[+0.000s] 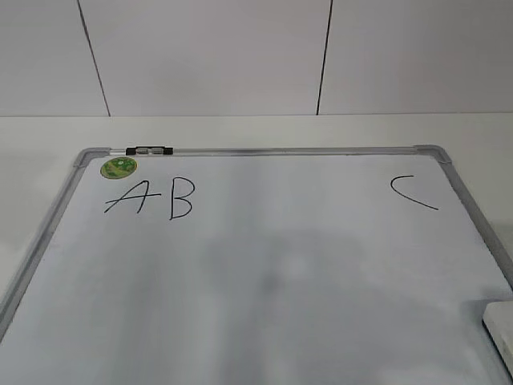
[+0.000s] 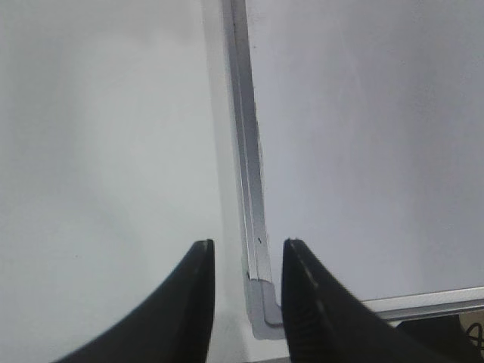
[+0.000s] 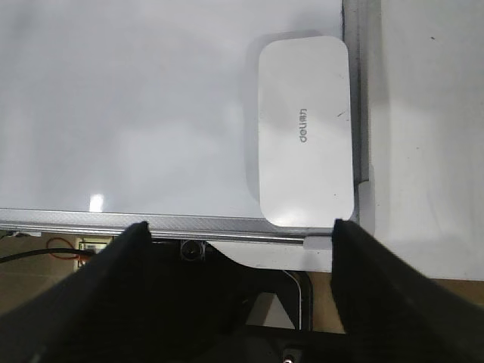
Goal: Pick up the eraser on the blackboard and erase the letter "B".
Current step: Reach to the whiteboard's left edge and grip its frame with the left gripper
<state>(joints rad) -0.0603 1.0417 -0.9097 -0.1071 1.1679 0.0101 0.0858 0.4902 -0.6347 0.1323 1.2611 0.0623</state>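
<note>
White table (image 1: 240, 128), one blackboard (image 1: 280, 305), one eraser (image 3: 305, 132), one letter "B" (image 1: 181, 198), left jaws narrow, right jaws wide.

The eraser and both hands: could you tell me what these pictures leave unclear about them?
- Eraser: exterior view shows only a corner, cut off by the frame edge.
- Eraser underside: hidden in the right wrist view, which shows only its top.
- Left hand and right hand: out of the exterior view.

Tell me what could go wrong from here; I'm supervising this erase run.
The eraser lies flat against the blackboard frame's corner, so the open right pincer may catch the rim. The letter "B" sits close beside the "A", so a wide wipe could smudge it.
</note>
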